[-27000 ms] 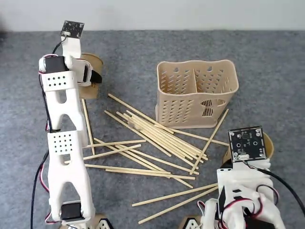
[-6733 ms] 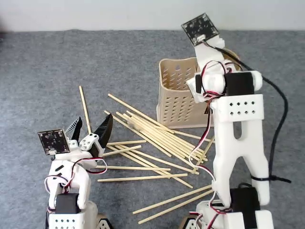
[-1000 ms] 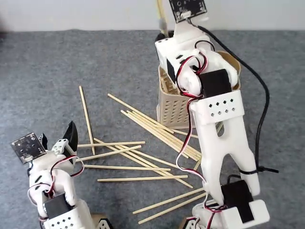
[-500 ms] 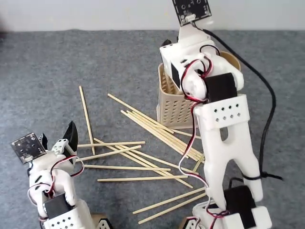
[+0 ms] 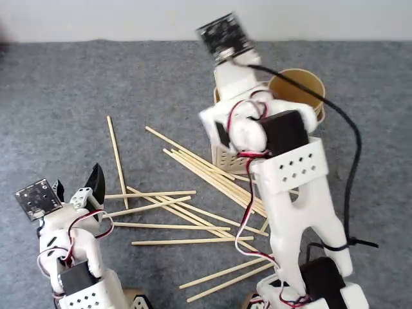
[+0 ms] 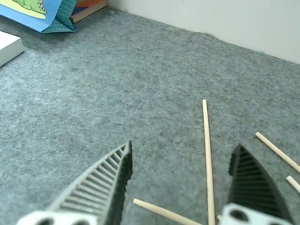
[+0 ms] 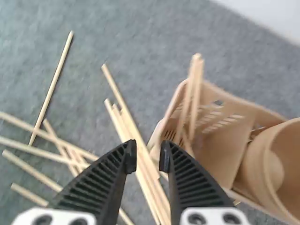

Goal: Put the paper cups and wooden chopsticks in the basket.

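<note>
Leaning chopsticks [image 7: 192,93], paper cup [image 7: 268,168] share basket [image 7: 220,143]; left claw [image 6: 183,148] wide, right claw [image 7: 147,146] barely apart.

The table [image 5: 77,84] is covered in grey felt and runs back to a pale wall. The basket [image 5: 224,153] stands on it toward the far edge, right of the middle. A heap of chopsticks [image 5: 193,209] lies crisscross on the felt around the middle. It spreads from the basket's foot toward the near left corner. Some form a tight bundle slanting toward the near edge; others lie roughly along it. One chopstick [image 5: 116,161] lies at the left of the heap, running from far to near. A pair [image 5: 225,271] lies side by side close to the near edge. By the wall, a blue item [image 6: 44,14] and a white box [image 6: 7,47] rest on the felt.
</note>
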Motion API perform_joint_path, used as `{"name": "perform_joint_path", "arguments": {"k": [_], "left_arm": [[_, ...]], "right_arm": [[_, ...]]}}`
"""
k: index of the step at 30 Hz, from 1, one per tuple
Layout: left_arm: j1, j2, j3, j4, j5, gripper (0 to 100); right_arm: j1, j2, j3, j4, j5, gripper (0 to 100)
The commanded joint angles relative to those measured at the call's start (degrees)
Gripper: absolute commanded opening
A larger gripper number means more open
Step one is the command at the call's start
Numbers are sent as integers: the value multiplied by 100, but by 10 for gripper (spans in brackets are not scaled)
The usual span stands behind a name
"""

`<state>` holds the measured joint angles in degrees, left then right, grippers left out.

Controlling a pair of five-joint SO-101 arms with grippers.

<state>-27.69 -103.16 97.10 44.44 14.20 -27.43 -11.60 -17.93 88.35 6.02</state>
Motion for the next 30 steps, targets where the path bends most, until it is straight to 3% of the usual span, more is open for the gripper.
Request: {"name": "perform_joint_path", "arguments": {"k": [1,7,12,22,30], "left_arm": [[-35,-97,-66,9,-62,316],[-35,-97,-66,9,-62,316],[-26,-97,-66,9,-62,316],[-26,-97,-66,9,-62,316],[-26,-97,-66,18,-62,316]], "right_arm": [[-330,198,123,242,246,94],[-637,1341,158,154,440,100],[-760,2325,158,-22,677,181],[-760,3960,158,-1393,1204,183],[-760,4629,149,-1763,1275,183]]}}
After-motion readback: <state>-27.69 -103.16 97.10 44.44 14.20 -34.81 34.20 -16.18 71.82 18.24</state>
